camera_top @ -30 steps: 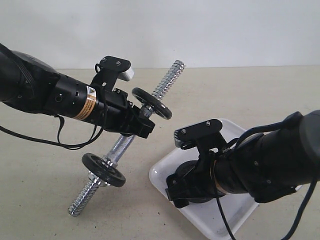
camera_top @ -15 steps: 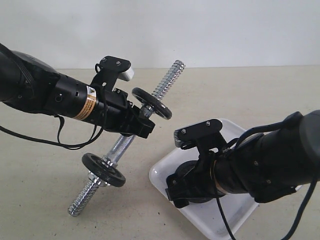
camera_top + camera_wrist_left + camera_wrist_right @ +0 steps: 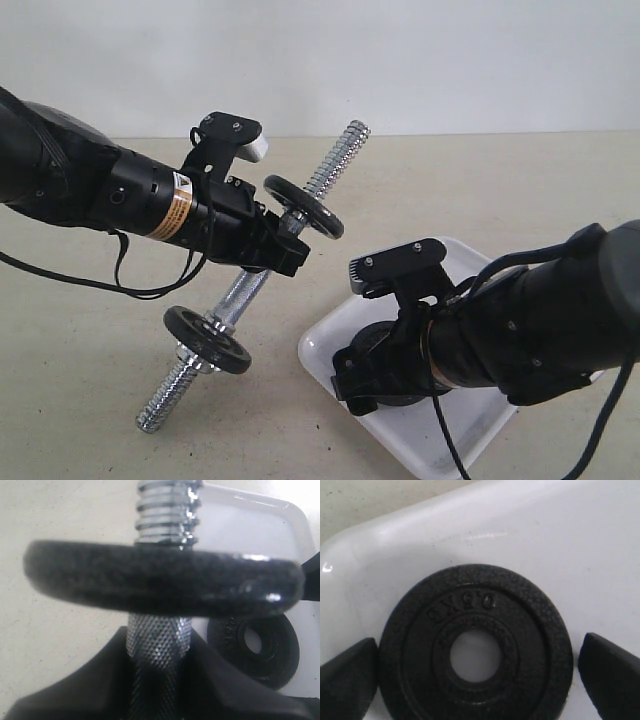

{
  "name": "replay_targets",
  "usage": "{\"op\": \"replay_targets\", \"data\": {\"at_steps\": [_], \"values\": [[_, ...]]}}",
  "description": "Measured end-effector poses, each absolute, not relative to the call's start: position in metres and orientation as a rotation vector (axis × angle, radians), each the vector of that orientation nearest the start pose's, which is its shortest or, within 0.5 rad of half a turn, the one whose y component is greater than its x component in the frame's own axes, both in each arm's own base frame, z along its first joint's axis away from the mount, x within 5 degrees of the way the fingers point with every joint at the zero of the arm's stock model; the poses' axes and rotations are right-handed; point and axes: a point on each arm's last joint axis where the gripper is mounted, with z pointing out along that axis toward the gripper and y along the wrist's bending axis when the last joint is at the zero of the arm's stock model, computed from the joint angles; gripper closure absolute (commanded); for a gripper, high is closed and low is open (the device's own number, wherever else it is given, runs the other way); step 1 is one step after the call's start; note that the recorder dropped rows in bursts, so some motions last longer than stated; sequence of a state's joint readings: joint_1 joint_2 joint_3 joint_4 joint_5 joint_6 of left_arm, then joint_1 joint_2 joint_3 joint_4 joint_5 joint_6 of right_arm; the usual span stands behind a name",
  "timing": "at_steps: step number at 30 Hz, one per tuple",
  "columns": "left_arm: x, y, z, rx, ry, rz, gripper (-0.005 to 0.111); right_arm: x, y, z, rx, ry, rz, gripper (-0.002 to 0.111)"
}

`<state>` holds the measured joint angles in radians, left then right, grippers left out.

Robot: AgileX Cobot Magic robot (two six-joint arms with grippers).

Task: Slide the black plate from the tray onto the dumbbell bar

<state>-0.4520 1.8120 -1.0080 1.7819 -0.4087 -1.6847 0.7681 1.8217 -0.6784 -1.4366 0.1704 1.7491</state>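
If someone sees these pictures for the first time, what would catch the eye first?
The chrome dumbbell bar strikes first: the left gripper grips its knurled middle and holds it tilted, to the left of the white tray. In the tray lies the black plate, flat, with the right gripper low over it, jaws open on either side.
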Motion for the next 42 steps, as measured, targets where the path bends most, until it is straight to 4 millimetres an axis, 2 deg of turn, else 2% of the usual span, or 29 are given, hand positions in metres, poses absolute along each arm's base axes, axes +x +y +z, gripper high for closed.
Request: {"op": "replay_targets", "data": {"at_steps": [10,12,15,18,26,29,34,42], "values": [[0.3143,-0.1918,0.1793,0.852,2.231,-0.635,0.102,0.2208,0.192,0.1005,-0.536,2.579,0.15,0.005],[0.3143,-0.1918,0.1793,0.852,2.231,-0.635,0.102,0.2208,0.192,0.1005,-0.535,2.579,0.15,0.011],[0.3143,-0.1918,0.1793,0.852,2.231,-0.635,0.102,0.2207,0.1921,0.1004,-0.54,2.579,0.15,0.027],[0.3143,-0.1918,0.1793,0.852,2.231,-0.635,0.102,0.2204,0.1924,0.1009,-0.556,2.576,0.152,0.039],[0.3143,-0.1918,0.1793,0.852,2.231,-0.635,0.102,0.2205,0.1928,0.101,-0.557,2.578,0.155,0.043],[0.3143,-0.1918,0.1793,0.852,2.231,-0.635,0.102,0.2204,0.1928,0.101,-0.555,2.58,0.155,0.062],[0.3141,-0.1919,0.1793,0.853,2.231,-0.636,0.102,0.2205,0.1926,0.101,-0.554,2.58,0.153,0.107],[0.3141,-0.1919,0.1793,0.853,2.231,-0.637,0.102,0.2209,0.1926,0.1012,-0.558,2.578,0.146,0.108]]}}
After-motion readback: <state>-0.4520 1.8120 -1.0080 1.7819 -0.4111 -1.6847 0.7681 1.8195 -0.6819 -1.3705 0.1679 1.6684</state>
